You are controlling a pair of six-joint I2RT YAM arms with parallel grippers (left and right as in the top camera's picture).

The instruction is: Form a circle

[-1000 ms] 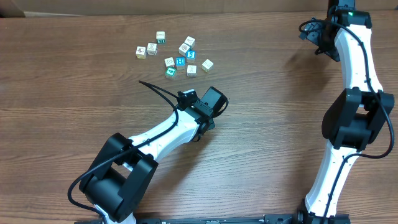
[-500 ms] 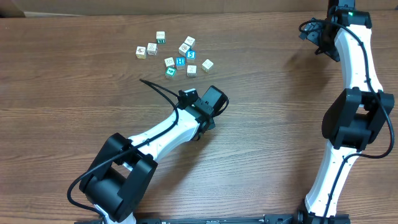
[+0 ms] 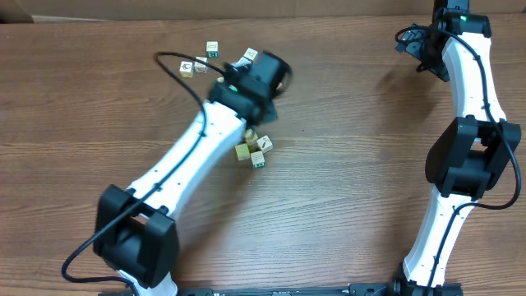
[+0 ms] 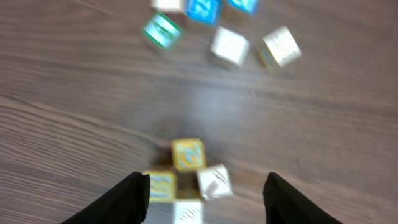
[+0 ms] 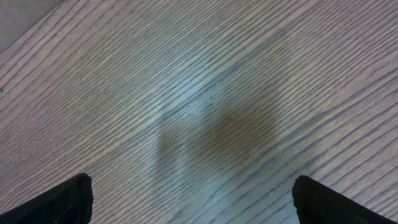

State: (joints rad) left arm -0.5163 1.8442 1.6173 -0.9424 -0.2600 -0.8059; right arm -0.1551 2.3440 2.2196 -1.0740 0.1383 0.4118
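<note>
The circle is a tight cluster of small alphabet cubes near the table's middle: two yellow ones, a white one and another white one at the frame's bottom edge. My left gripper is open, its dark fingers apart on either side of the cluster in a blurred view, and it holds nothing. In the overhead view the left arm reaches over the far cubes, and its fingers cannot be made out there. My right gripper stands wide open over bare wood.
A looser bunch of similar cubes lies at the far left, partly hidden under the left arm's head; the wrist view shows a teal one and white ones. The right arm stands along the right edge.
The left arm has swung up and toward the far left, uncovering the compact cluster it had been over. Its jaws have widened. The right arm has not moved.
</note>
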